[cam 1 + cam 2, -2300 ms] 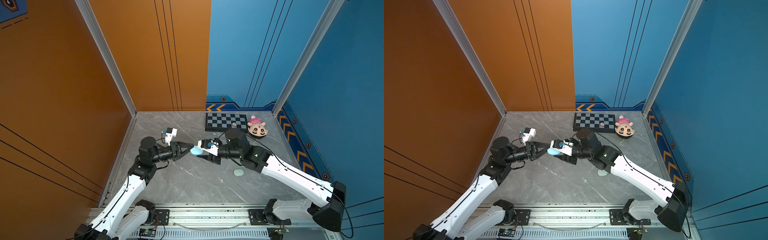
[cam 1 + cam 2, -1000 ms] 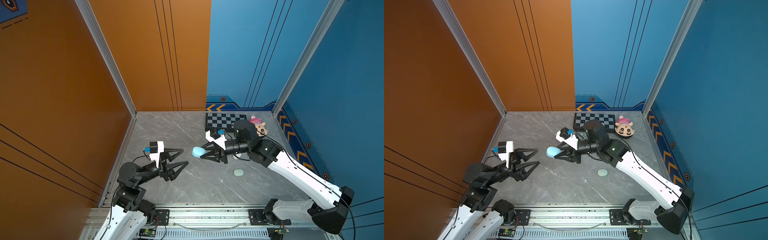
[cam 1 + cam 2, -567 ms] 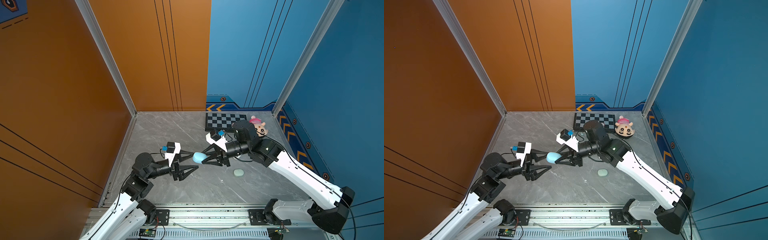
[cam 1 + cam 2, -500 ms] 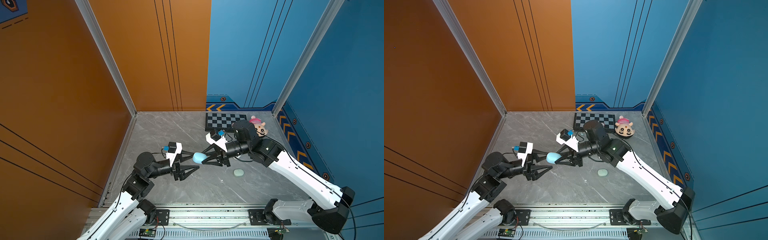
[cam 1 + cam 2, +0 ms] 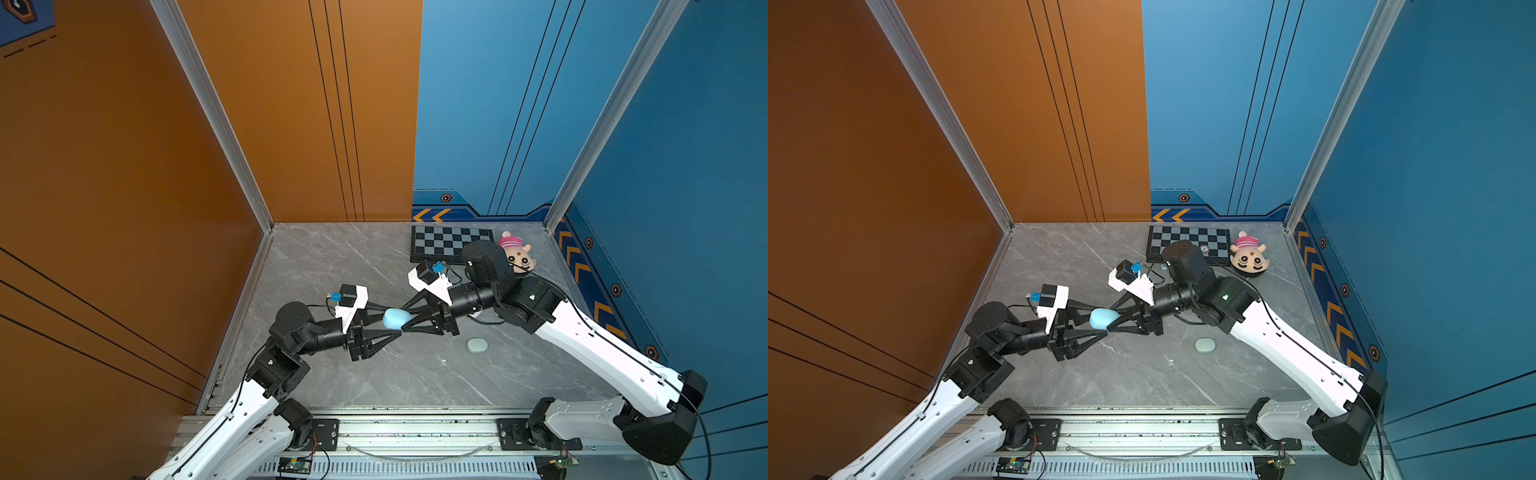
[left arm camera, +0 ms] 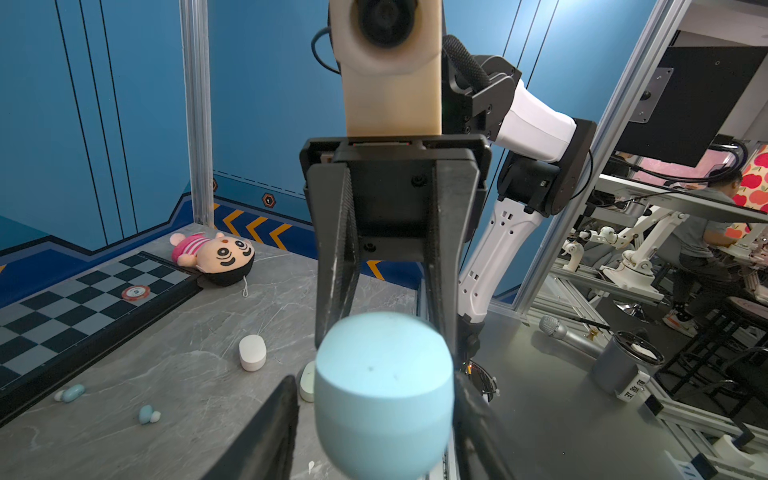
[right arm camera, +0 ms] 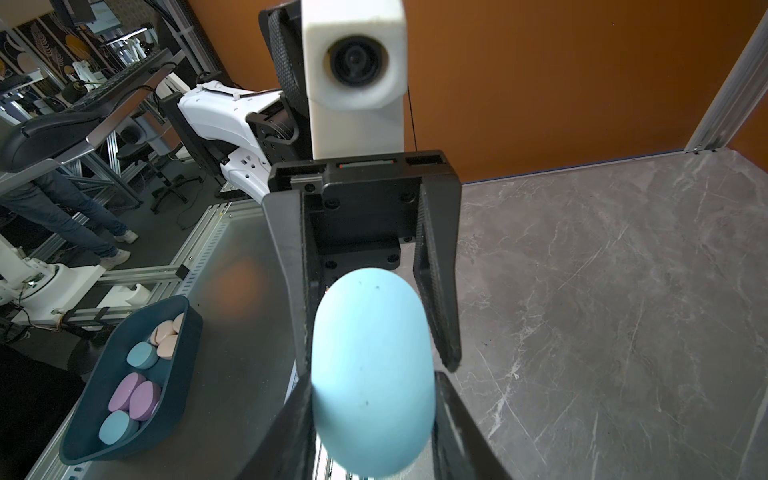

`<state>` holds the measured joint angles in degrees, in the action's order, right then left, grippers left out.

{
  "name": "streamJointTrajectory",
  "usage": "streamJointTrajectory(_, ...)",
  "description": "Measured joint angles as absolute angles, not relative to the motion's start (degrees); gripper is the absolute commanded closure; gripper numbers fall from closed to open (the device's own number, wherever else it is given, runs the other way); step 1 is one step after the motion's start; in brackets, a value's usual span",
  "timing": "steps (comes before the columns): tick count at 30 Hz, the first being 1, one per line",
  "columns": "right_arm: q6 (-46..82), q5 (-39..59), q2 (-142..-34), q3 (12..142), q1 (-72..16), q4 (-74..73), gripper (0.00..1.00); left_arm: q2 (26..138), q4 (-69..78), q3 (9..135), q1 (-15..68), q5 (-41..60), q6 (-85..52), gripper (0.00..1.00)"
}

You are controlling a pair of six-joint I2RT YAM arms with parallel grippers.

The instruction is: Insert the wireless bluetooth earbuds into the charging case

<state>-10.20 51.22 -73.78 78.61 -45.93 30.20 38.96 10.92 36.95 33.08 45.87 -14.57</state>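
Grey marble-look worktop (image 5: 332,266), boxed in by orange and blue panels: two white-and-black robot arms met nr its ctr over a blue charging case (image 5: 394,318), held clear of the surface. The right pincer (image 5: 404,321) gripped one end of the closed, pebble-shaped case, jaws set narrow and pressed to both sides. The left pincer (image 5: 392,322) reached in from the opposite side w/ jaws at a middling spread, straddling the case's other end. The left wrist view showed a gap btwn one finger (image 6: 274,424) and the shell, so no clamp was evident on that side.

The earbuds (image 6: 70,392) lay loose on the worktop, outside any case. Two pale blue ones showed in the left wrist view, one just beside the chessboard (image 5: 451,245) edge, the other near it.

A mint case (image 5: 477,345) sat closed on the worktop under the right arm's reach, well apart from the held one. A white case (image 6: 252,352) showed fully only in the left wrist view. At the rear, a plush toy (image 5: 517,257) lay beside the chessboard and a red-and-white chip (image 6: 136,292) rested on it.
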Motion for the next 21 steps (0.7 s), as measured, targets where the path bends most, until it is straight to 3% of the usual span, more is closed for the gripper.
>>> streamJointTrajectory(5, -10.22, 50.98, -74.28, 79.24, -46.24, 31.14, 0.98, 38.92, 10.72, 37.01, 33.19, 46.11, -14.31, 0.59)
streamJointTrajectory(9, -10.5, 51.0, -74.32, 79.61, -46.35, 31.66, 0.94, 38.92, 10.46, 37.15, 33.23, 46.44, -14.28, 0.78)
streamJointTrajectory(14, -10.37, 50.74, -74.37, 80.16, -46.5, 32.12, 0.76, 39.09, 10.28, 37.26, 33.23, 46.57, -14.48, 0.96)
streamJointTrajectory(21, -9.1, 50.48, -74.7, 80.34, -46.17, 32.49, 0.51, 39.13, 10.07, 37.32, 33.23, 46.63, -14.37, 0.99)
